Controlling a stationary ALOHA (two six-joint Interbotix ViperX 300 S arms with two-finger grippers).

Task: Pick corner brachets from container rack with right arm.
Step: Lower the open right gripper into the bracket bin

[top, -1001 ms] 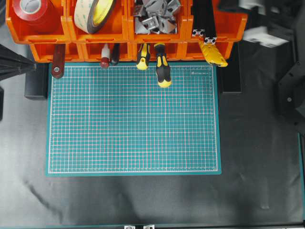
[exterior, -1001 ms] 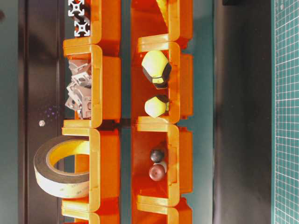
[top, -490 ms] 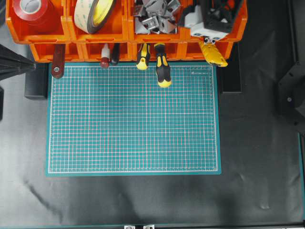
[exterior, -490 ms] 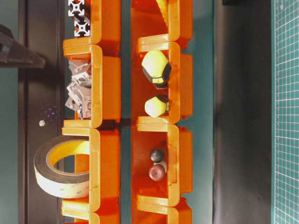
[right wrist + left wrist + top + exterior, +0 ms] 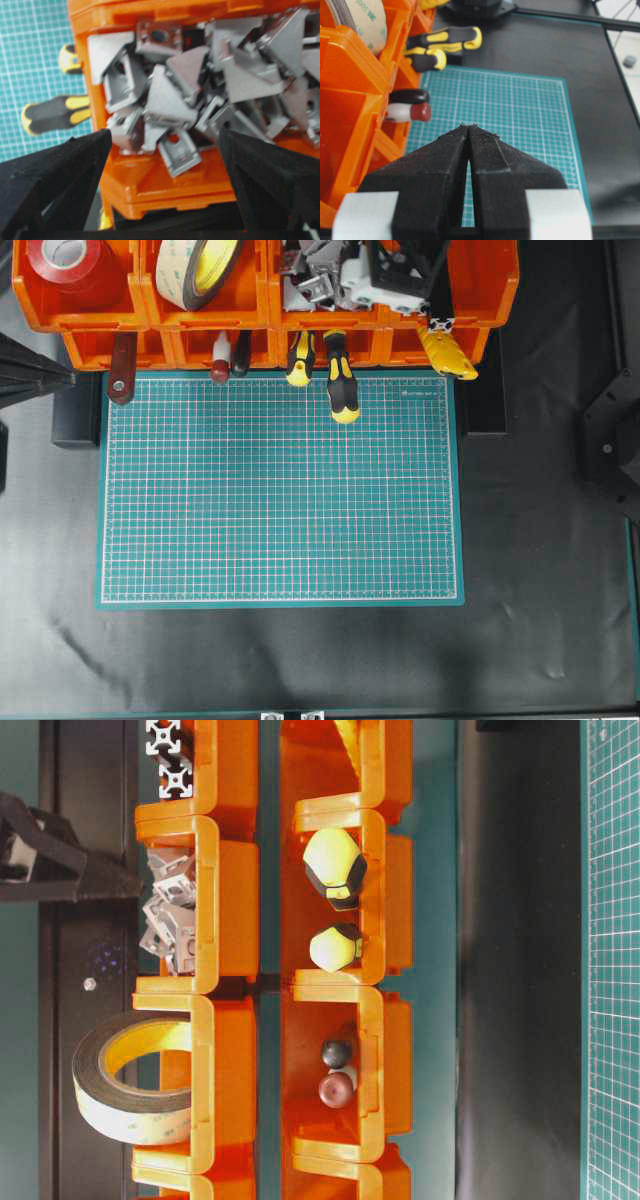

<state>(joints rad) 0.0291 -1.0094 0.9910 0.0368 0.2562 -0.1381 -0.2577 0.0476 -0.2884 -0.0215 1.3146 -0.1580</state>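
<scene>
Hovering over the bin (image 5: 330, 302) at the far edge of the scene, the right gripper (image 5: 162, 145) is held with its jaws spread wide and nothing between them. The brackets (image 5: 200, 95) lie heaped in that orange bin, third from the left in the rack's (image 5: 260, 320) upper row, directly below the open fingers (image 5: 60, 170). No bracket is seen lifted or gripped, so the pick is judged barely begun: descent, closing and lifting are left. How near the fingertips are to the pile cannot be told well from the blurred wrist view. The left gripper (image 5: 469, 131) is closed on nothing, above the green mat's (image 5: 280, 490) left edge.
</scene>
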